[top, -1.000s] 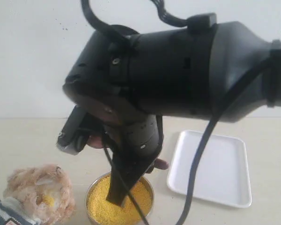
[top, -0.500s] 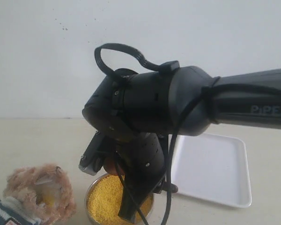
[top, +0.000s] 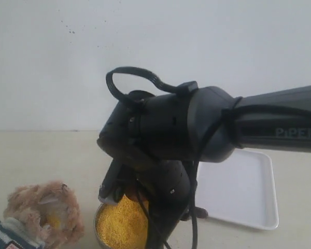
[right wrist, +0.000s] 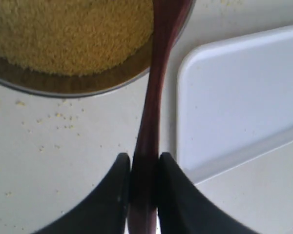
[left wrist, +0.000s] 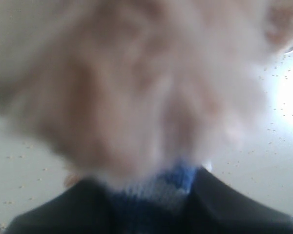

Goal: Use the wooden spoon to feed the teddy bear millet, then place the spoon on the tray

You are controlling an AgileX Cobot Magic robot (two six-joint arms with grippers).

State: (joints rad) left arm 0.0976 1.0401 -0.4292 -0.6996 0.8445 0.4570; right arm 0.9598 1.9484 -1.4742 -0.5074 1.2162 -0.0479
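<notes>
While the wooden spoon [right wrist: 154,92] is pinched only on its thin handle by the right gripper [right wrist: 143,160], whose jaws are closed on it, millet [right wrist: 73,34] could be tipped off or the handle twisted by a hurried lift; stray grains are seen on the desk [top: 41,150]. The spoon's head is cut off over the metal bowl [right wrist: 63,88], so its load cannot be judged. The teddy bear [top: 41,210], toward the desk's left side, is blurred up close; its striped shirt appears clamped by the left gripper [left wrist: 149,197]. The tray [right wrist: 244,97], just beside the bowl toward the right side, is partly hidden by the arm.
</notes>
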